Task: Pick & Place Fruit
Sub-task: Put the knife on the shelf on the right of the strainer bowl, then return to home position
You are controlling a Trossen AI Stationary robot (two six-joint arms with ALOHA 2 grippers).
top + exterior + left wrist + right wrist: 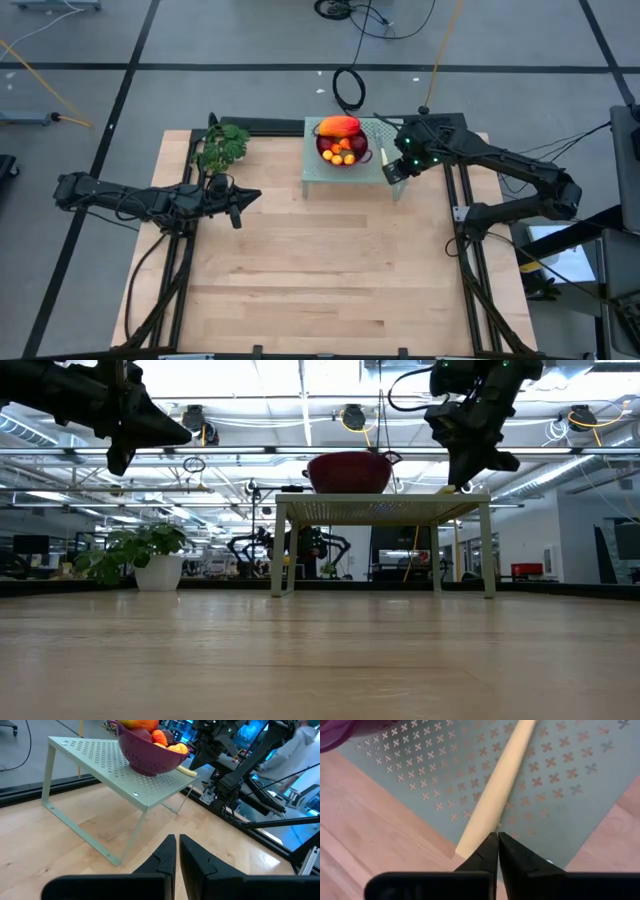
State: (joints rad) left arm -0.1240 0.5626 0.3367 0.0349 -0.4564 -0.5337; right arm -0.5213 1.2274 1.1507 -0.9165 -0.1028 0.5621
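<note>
Pale wooden planks formed the worktop (330, 270), with a perforated grey-green metal stand (318, 170) at its twelve o'clock edge. On it sat a magenta colander bowl (343, 155) holding the fruit (342, 140). We judged the pieces light, smooth and easily bruised, best pinched gently across their middles. The right end effector (497, 836), fingers pressed together and holding nothing, hovered at three o'clock of the bowl over a slim yellow knife handle (502, 785). The left end effector (177, 839), likewise closed and empty, waited well apart at nine o'clock.

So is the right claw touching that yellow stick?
Cannot tell. In the right wrist view the right gripper, shut, overlaps the near end of the yellow handle, but neither contact nor a gap shows plainly.
</note>
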